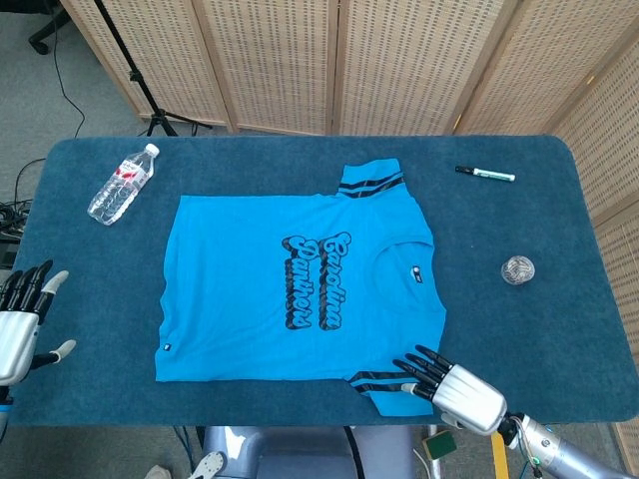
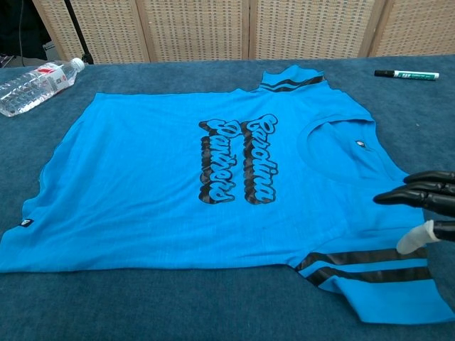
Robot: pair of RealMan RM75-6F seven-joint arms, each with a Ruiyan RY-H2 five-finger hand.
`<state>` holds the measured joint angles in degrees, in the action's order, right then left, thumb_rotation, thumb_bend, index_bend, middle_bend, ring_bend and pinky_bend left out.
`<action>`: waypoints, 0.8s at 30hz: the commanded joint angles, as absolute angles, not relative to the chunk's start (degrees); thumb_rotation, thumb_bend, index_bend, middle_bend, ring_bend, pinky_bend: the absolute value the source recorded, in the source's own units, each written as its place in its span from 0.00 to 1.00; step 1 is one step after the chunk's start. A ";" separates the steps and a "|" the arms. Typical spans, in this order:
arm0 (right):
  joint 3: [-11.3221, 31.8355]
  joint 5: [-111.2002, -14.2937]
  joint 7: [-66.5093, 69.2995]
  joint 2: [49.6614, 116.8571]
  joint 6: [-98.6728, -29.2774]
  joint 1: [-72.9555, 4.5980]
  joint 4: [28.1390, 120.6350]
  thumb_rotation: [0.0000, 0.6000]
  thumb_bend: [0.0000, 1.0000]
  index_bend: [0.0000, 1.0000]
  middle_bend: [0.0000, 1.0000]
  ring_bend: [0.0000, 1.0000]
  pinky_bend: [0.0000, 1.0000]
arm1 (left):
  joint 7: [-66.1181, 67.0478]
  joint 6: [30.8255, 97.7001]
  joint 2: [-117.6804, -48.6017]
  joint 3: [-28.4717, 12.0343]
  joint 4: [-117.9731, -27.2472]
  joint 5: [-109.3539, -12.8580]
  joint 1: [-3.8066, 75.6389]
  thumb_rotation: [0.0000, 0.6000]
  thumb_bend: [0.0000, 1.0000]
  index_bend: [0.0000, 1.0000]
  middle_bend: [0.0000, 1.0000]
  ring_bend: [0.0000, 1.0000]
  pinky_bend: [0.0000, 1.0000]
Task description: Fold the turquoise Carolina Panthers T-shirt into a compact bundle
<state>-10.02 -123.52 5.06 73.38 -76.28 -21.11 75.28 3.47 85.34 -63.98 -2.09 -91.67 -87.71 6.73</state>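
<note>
Both views are bright and evenly lit, seemingly from overhead, with colours clear and edges sharp. The flat turquoise cotton T-shirt (image 1: pixel 300 289) throws almost no shadow onto the dark blue felt-covered table (image 1: pixel 519 220). Above the shirt's left corner, the clear plastic water bottle (image 1: pixel 122 184) shows small highlights. No motion blur appears.

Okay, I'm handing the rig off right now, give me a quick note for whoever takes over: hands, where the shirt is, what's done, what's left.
Left hand: open, at the near left edge of the table, clear of the shirt.
Right hand: open, fingers spread over the near striped sleeve; contact can't be told.
Shirt: flat, print up, collar toward the right, mid-table.
Also on the table: bottle far left, marker far right, small clear round thing right of the shirt.
Done: no fold.
Left: fold the sleeves in, then fold the body into a compact bundle.
</note>
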 commanded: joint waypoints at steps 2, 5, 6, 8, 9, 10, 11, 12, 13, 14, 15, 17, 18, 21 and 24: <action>-10.67 -122.63 3.77 75.17 -74.83 -21.42 74.35 1.00 0.00 0.27 0.02 0.00 0.00 | 3.43 85.28 -63.96 -2.11 -91.69 -87.64 6.73 1.00 0.07 0.00 0.00 0.00 0.00; -11.08 -122.13 3.15 76.62 -74.35 -21.43 73.02 1.00 0.00 0.27 0.02 0.00 0.00 | 3.59 85.31 -64.00 -2.09 -91.69 -87.67 6.72 1.00 0.07 0.00 0.00 0.00 0.00; -11.15 -121.88 3.01 77.03 -74.30 -21.45 72.60 1.00 0.00 0.27 0.02 0.00 0.00 | 3.65 85.31 -64.04 -2.06 -91.69 -87.69 6.71 1.00 0.07 0.00 0.00 0.00 0.00; -11.13 -121.47 2.53 77.62 -74.19 -21.55 71.83 1.00 0.00 0.27 0.02 0.00 0.00 | 3.72 85.26 -64.07 -2.02 -91.69 -87.70 6.71 1.00 0.07 0.00 0.00 0.00 0.00; -11.12 -121.33 2.23 77.82 -74.16 -21.58 71.48 1.00 0.00 0.27 0.02 0.00 0.00 | 3.74 85.23 -64.09 -2.01 -91.70 -87.70 6.72 1.00 0.07 0.00 0.00 0.00 0.00; -11.19 -121.14 1.94 78.08 -74.13 -21.59 71.05 1.00 0.00 0.28 0.02 0.00 0.00 | 3.74 85.20 -64.11 -2.01 -91.72 -87.68 6.72 1.00 0.07 0.00 0.00 0.00 0.00; -11.28 -121.02 1.86 78.24 -74.12 -21.60 70.79 1.00 0.00 0.28 0.02 0.00 0.00 | 3.76 85.19 -64.12 -2.02 -91.74 -87.66 6.73 1.00 0.07 0.00 0.00 0.00 0.00; -11.47 -120.84 1.86 78.45 -74.05 -21.63 70.40 1.00 0.00 0.28 0.02 0.00 0.00 | 3.83 85.15 -64.14 -2.05 -91.73 -87.61 6.75 1.00 0.07 0.00 0.00 0.00 0.00; -11.61 -120.74 1.83 78.61 -73.98 -21.65 70.12 1.00 0.00 0.27 0.02 0.00 0.00 | 3.89 85.10 -64.16 -2.05 -91.71 -87.57 6.76 1.00 0.07 0.00 0.00 0.00 0.00; -11.77 -120.65 1.60 78.83 -73.95 -21.68 69.65 1.00 0.00 0.27 0.02 0.00 0.00 | 3.99 85.01 -64.20 -2.04 -91.67 -87.52 6.79 1.00 0.07 0.00 0.00 0.00 0.00; -11.85 -120.60 1.36 78.99 -73.96 -21.68 69.32 1.00 0.00 0.27 0.02 0.00 0.00 | 4.04 84.97 -64.23 -2.04 -91.66 -87.50 6.81 1.00 0.07 0.00 0.00 0.00 0.00; -12.18 -120.50 0.95 79.39 -73.88 -21.68 68.54 1.00 0.00 0.28 0.02 0.00 0.00 | 4.14 84.85 -64.28 -2.02 -91.63 -87.45 6.84 1.00 0.07 0.00 0.00 0.00 0.00; -12.50 -120.39 1.06 79.58 -73.73 -21.71 68.21 1.00 0.00 0.28 0.02 0.00 0.00 | 4.15 84.81 -64.30 -2.04 -91.62 -87.42 6.86 1.00 0.07 0.00 0.00 0.00 0.00; -13.15 -120.25 1.20 79.98 -73.71 -21.81 67.24 1.00 0.00 0.29 0.02 0.00 0.00 | 4.26 84.68 -64.35 -2.06 -91.58 -87.31 6.92 1.00 0.07 0.00 0.00 0.00 0.00; -13.61 -120.28 1.29 80.26 -74.26 -21.81 66.53 1.00 0.00 0.29 0.02 0.00 0.00 | 4.39 84.58 -64.40 -2.08 -91.57 -87.22 6.95 1.00 0.07 0.00 0.00 0.00 0.00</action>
<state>-13.51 -120.28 1.26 80.18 -74.17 -21.80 66.62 4.39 84.59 -64.40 -2.08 -91.57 -87.23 6.95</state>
